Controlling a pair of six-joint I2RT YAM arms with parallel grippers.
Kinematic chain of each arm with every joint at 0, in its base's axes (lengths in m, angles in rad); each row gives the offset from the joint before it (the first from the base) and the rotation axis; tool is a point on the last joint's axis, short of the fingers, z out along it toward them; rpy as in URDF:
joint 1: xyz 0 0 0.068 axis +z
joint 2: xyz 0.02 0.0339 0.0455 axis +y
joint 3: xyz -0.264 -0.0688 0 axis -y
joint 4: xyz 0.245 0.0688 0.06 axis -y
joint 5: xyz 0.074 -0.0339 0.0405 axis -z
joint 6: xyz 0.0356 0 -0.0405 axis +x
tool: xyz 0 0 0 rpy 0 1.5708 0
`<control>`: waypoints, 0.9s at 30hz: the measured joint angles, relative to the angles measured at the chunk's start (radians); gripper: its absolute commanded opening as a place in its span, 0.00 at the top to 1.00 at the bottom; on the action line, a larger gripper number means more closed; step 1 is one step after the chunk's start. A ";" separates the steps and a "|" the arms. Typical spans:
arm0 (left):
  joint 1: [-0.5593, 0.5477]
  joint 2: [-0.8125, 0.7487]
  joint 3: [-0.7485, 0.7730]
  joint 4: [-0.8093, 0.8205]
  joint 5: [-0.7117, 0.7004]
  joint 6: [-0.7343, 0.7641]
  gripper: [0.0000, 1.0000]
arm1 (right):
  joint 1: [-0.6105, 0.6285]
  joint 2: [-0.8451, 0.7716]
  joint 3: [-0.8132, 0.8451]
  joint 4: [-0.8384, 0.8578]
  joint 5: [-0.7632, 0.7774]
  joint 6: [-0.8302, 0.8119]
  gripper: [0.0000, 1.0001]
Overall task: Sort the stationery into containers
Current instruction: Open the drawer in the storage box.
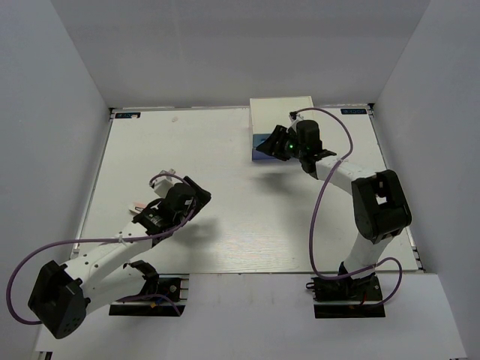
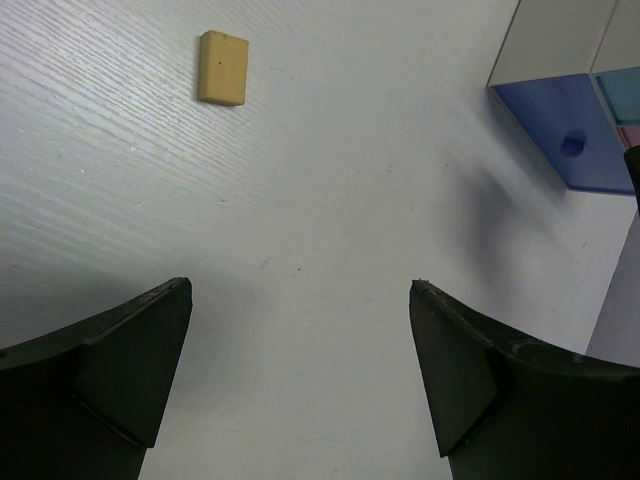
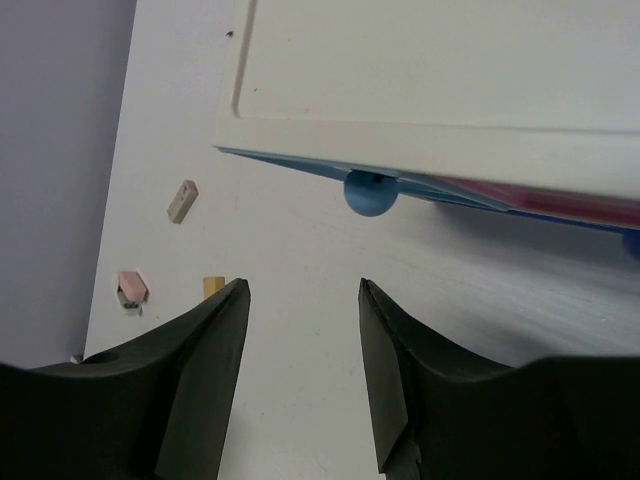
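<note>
Left arm (image 1: 112, 255): runs from its mount at the near edge back to a low joint at the near left corner. From there it reaches far and right over the left half of the counter (image 1: 240, 217), with the wrist tipped down.
Left pincer (image 2: 300, 287): spread wide, with nothing between the fingers and only bare counter under the gap.
Tan eraser (image 2: 223, 67): lies flat on the counter ahead of the left pincer, toward the left side of the wrist view and apart from both fingers.
Right arm (image 1: 379, 202): elbow raised over the right side of the counter, forearm stretched far and left toward the white box (image 1: 281, 116).
Right pincer (image 3: 302, 290): fingers partly apart with a clear gap, pinching nothing. It points at the front of the box, and its tips stop short of the round blue knob (image 3: 370, 193).
White box: stands at the far edge, right of centre.
Drawer fronts: the left wrist view shows the wide blue-purple front (image 2: 555, 125) with its knob. Beside it are a smaller blue front (image 2: 620, 95) and a sliver of pink.
Other small pieces: in the right wrist view a grey-tan block (image 3: 181, 200), a pink-topped piece (image 3: 131, 287) and a yellowish block (image 3: 213, 286) lie on the left part of the counter, well apart from the box. They are too small to name more exactly.
</note>
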 measured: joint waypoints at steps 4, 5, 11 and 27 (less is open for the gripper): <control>0.000 -0.005 -0.007 -0.001 0.000 -0.001 0.01 | 0.000 0.000 0.000 -0.001 0.046 0.029 0.47; 0.000 -0.005 -0.007 -0.003 0.000 -0.003 0.01 | 0.000 0.000 0.000 -0.001 0.052 0.032 0.47; 0.000 -0.016 -0.007 -0.007 -0.003 -0.007 0.01 | 0.001 0.003 0.005 0.004 0.090 0.062 0.49; 0.000 -0.016 -0.008 -0.007 -0.006 -0.010 0.01 | 0.003 0.060 0.019 0.057 0.146 0.129 0.56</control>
